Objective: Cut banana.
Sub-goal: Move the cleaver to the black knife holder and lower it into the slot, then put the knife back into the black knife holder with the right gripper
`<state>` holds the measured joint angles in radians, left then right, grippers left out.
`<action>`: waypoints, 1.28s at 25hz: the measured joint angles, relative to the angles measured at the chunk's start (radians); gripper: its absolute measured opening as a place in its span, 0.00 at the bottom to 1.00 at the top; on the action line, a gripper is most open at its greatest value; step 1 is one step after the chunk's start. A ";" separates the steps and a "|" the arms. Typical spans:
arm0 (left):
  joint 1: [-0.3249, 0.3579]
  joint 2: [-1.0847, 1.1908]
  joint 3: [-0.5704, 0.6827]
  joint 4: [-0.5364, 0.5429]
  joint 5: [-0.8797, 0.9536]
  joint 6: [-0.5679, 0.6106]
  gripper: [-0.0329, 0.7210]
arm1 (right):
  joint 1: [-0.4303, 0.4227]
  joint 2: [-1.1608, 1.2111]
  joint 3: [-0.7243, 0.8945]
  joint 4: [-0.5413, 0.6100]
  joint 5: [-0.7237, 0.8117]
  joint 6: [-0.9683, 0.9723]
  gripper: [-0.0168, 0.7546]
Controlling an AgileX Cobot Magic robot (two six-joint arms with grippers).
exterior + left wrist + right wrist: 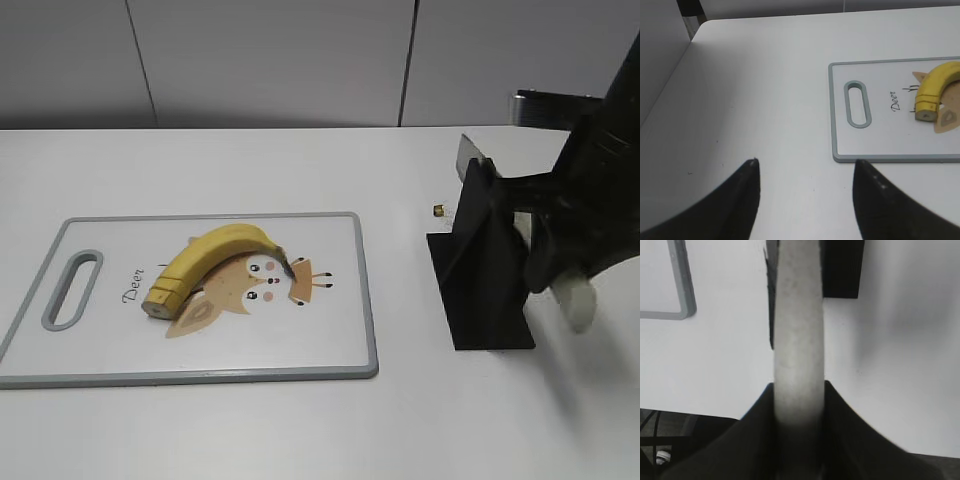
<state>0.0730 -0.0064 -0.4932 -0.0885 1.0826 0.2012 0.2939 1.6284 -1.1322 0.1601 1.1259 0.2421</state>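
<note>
Starting at the left, the left gripper point(805, 175) hangs over the bare table point(765, 90) with its jaws wide and empty, just before the near edge of the cutting board point(840, 125). On the board lies the banana point(212, 260), partly over the printed deer point(262, 285). Its long axis runs at a slant: the flat-cut blunt end points to the near left, toward the board's handle slot point(72, 290), and the dark stem tip points to the right. I judge it light and soft under a smooth skin, so it can roll or bruise — a gentle hold at the middle of the curve seems best. At the right, the right gripper point(797, 405) has its jaws closed on the pale knife handle point(797, 330), beside the black knife stand point(485, 270), well apart from the banana.
</note>
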 joint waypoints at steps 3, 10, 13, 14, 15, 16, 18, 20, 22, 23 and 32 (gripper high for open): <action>0.000 0.000 0.000 0.000 0.000 0.000 0.79 | 0.000 0.000 0.002 0.006 0.015 -0.009 0.41; 0.000 0.000 0.000 0.000 0.000 0.000 0.79 | 0.000 -0.011 0.003 0.049 -0.006 -0.065 0.78; 0.000 0.000 0.000 0.000 0.000 0.000 0.79 | 0.000 -0.055 0.003 0.043 -0.027 -0.098 0.80; 0.000 0.000 0.000 0.000 0.000 0.000 0.79 | 0.000 -0.078 0.003 0.040 -0.030 -0.117 0.80; 0.000 0.000 0.000 0.000 0.000 0.000 0.79 | 0.000 -0.099 0.003 0.038 -0.030 -0.135 0.80; 0.000 0.000 0.000 0.000 0.000 0.000 0.79 | 0.000 -0.126 0.003 0.038 -0.030 -0.156 0.80; 0.000 0.000 0.000 0.000 0.000 0.001 0.79 | 0.000 -0.179 0.003 0.037 -0.030 -0.195 0.80; -0.004 0.000 0.000 0.000 0.000 0.003 0.79 | 0.000 -0.239 0.003 0.035 -0.030 -0.224 0.80; -0.017 0.000 0.000 0.000 0.000 0.003 0.79 | 0.000 -0.290 0.003 0.035 -0.031 -0.242 0.80; -0.024 0.000 0.000 0.000 0.000 0.003 0.79 | 0.000 -0.316 0.006 0.034 -0.034 -0.242 0.79; -0.041 0.000 0.000 -0.001 0.000 0.004 0.79 | 0.000 -0.602 0.260 0.033 -0.154 -0.327 0.79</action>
<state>0.0321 -0.0064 -0.4932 -0.0893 1.0826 0.2050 0.2939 1.0266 -0.8717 0.1927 0.9722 -0.0844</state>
